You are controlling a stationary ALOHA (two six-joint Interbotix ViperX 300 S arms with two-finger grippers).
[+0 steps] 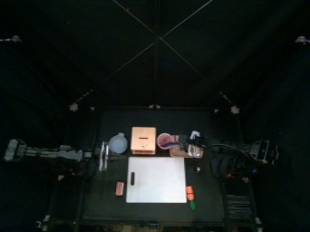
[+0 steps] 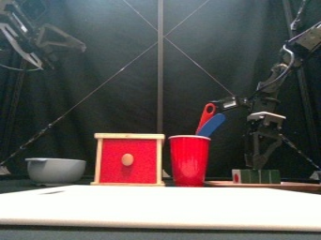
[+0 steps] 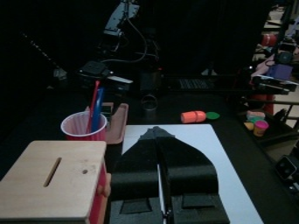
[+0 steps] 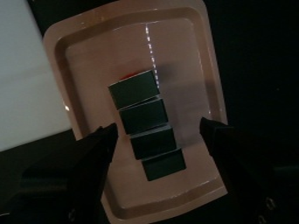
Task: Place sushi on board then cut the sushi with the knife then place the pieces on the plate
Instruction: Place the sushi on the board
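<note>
The sushi roll [image 4: 149, 124], a row of dark green blocks, lies on the pink tray [image 4: 87, 61] at the table's right, beside the white cutting board [image 1: 158, 179]. My right gripper [image 4: 158, 150] hangs open just above the roll, one jaw on each side of it and apart from it. In the front view the roll [image 2: 261, 175] sits low under this gripper [image 2: 264, 141]. A red cup [image 2: 190, 159] behind the board holds a blue and a red knife [image 2: 211, 117]. My left gripper [image 3: 158, 133] is shut and empty over the board's left edge [image 3: 222, 166].
A wooden box with a red drawer front [image 2: 129, 159] stands left of the cup, and a blue-grey bowl [image 2: 55, 169] is further left. Small toy foods lie at the board's left [image 1: 120, 188] and right [image 1: 190, 192] edges.
</note>
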